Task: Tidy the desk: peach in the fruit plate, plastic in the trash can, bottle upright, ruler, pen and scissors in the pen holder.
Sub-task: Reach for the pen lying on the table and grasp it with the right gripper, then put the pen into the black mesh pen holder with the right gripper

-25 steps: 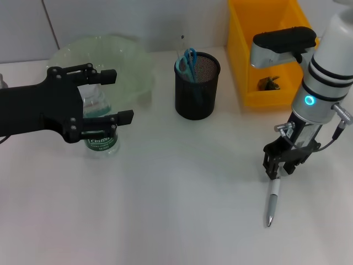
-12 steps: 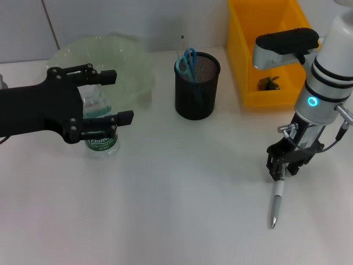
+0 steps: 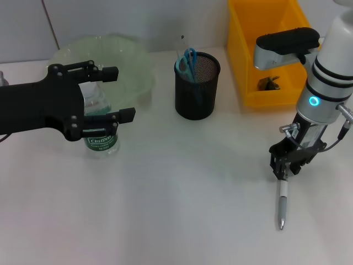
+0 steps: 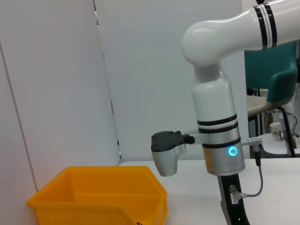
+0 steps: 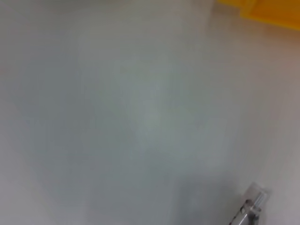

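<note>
Pen [image 3: 282, 205]: seen resting on the right part of the desk, between the fingers at its upper end.
Right gripper [image 3: 283, 168]: closing on the pen's top.
Handling: judged light, stiff and slick; a mid-barrel hold is favoured.
Left gripper [image 3: 113, 94]: spread wide above the upright bottle [image 3: 99, 124].
Pen holder [image 3: 197, 85]: well apart, scissors [image 3: 188, 62] already inside.

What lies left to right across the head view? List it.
Black left gripper above the clear plastic bottle with green label → black mesh pen holder → yellow plastic bin → right gripper closing on the silver pen.
</note>
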Robot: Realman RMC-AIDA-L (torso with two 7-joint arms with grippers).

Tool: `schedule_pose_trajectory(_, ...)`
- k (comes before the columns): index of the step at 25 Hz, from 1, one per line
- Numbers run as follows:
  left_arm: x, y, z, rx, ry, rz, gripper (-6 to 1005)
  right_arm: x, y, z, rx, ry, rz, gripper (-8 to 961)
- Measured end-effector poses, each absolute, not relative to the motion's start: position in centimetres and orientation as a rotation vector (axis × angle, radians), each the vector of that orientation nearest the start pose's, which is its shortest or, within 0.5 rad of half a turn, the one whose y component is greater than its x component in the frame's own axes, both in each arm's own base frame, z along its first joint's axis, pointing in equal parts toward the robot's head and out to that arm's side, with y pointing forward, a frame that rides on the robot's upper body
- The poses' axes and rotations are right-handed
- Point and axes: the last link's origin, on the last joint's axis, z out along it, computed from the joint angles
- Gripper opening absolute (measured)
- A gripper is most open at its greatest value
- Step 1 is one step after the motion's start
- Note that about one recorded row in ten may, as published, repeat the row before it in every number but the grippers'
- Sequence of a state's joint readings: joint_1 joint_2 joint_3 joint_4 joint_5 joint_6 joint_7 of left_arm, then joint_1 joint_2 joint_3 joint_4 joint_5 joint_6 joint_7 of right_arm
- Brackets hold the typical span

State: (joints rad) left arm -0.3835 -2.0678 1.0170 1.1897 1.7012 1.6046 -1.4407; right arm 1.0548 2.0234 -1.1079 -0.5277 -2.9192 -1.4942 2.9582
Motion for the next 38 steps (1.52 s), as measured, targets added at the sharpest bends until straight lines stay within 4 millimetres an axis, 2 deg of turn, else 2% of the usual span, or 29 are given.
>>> schedule_pose_trajectory(24, -18.6, 32.5, 5.3, -2.735, -0.021, -0.731, 783, 22.6, 39.2, -1.7, -2.056, 1.630, -0.875, 210)
schedule_pose_trajectory(31, -18.6, 32.5, 5.3, -2.734, -0.020, -0.730, 783, 22.3, 39.3, -1.7, -2.072, 1.612, -0.862, 137)
schedule_pose_trajectory(38, -18.6, 32.5, 5.4, -2.729, -0.014, -0.728, 783, 21.1, 40.0, -0.6, -2.085, 1.579, -0.794, 134)
